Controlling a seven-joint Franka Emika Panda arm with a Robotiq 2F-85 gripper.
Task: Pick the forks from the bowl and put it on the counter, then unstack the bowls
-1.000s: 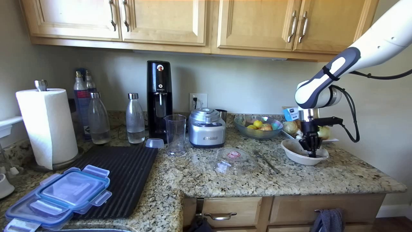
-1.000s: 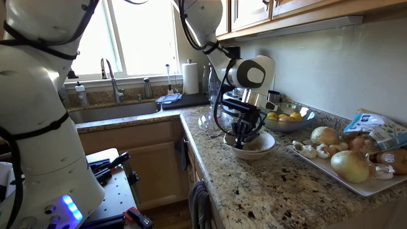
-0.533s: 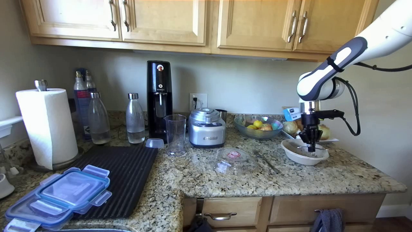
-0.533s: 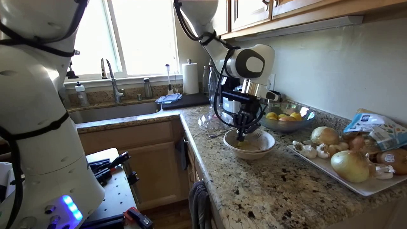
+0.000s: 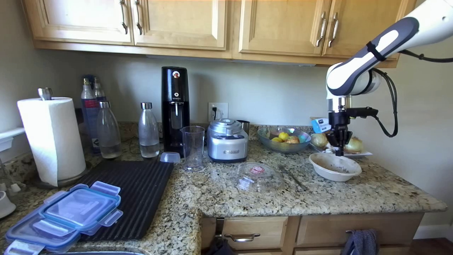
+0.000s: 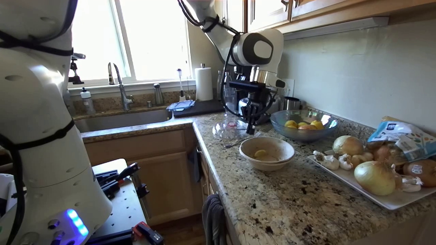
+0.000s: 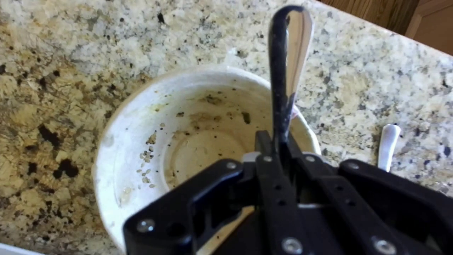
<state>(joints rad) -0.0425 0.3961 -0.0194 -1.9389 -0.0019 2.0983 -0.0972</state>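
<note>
Gripper (image 6: 250, 130) clamped narrow on a fork (image 7: 285, 60). Polished handle juts out of the grip in the wrist view and crosses above the rim of the upper bowl (image 7: 113, 159). Head of the fork is masked there; in an exterior view thin pale metal shows to both sides of the grip, too small to read tines, so "fork" is the likely identification rather than a firm one.

Position: gripper above the edge of the stacked bowls (image 6: 267, 166); a gap shows between it and the rim in an exterior view.

Bowls: two, off-white, nested one inside the other, upright on the granite counter (image 6: 269, 204). Upper one soiled: brown smears, dark specks, small pale grains along its side. Yellow piece (image 6: 261, 153) lies on its floor.

Second fork (image 7: 388, 147): flat on the counter, between the stack and a clear plastic clamshell (image 5: 262, 177), handle end toward the counter's front edge. It and the bowls appear in both exterior views.

Surroundings: glass bowl (image 6: 306, 136) of fruit (image 6: 316, 124) near the stack; white tray (image 6: 388, 202) carrying onions (image 6: 374, 178) and garlic (image 6: 345, 161); silver food processor (image 5: 227, 148); black ribbed mat (image 5: 141, 198) with clear-blue lids (image 5: 81, 209) partly on it, well apart from the bowls.
</note>
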